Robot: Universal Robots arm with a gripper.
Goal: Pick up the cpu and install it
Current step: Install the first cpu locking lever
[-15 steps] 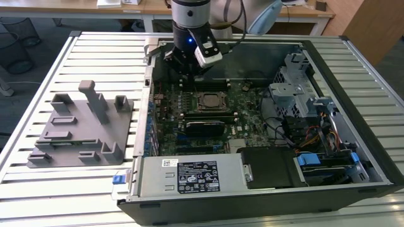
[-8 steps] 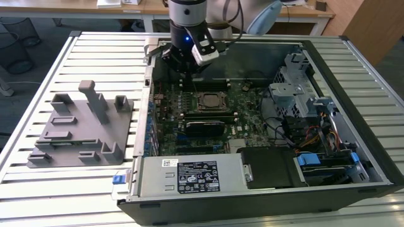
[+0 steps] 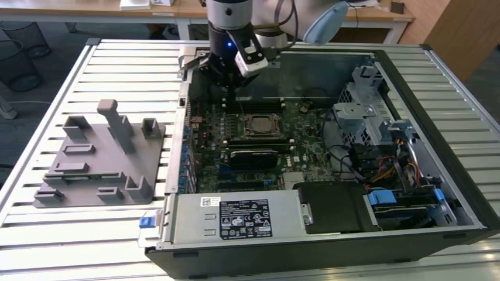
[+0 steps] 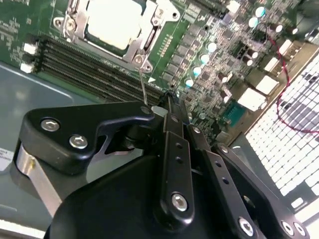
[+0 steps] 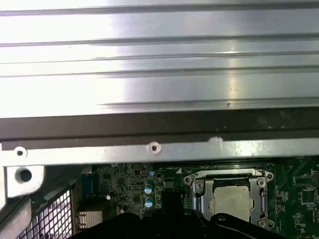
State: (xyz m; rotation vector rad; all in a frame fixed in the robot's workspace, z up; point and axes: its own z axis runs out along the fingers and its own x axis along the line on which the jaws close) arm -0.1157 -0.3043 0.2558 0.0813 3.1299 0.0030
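Note:
The cpu (image 3: pixel 259 124) lies flat in the motherboard socket inside the open computer case (image 3: pixel 437 134), silvery top up. Both wrist views show the cpu (image 4: pixel 115 21) (image 5: pixel 231 201) with the metal socket frame (image 4: pixel 151 20) around it. My gripper (image 3: pixel 236 88) hangs above the board on the far side of the socket, clear of the chip. Its black fingers (image 4: pixel 169 107) come together at the tip, so the gripper (image 4: pixel 162 104) looks shut. A thin metal socket lever (image 4: pixel 142 84) stands up from the frame and its upper end runs behind the fingertips. They do not pinch it.
A grey moulded fixture (image 3: pixel 102 155) sits on the slatted table at the exterior view's left. Inside the case are memory slots (image 4: pixel 89 69), a power supply (image 3: pixel 234 219) at the front, and a drive cage (image 3: pixel 367 117) with cables at the exterior view's right. The case wall (image 5: pixel 159 74) is close behind the gripper.

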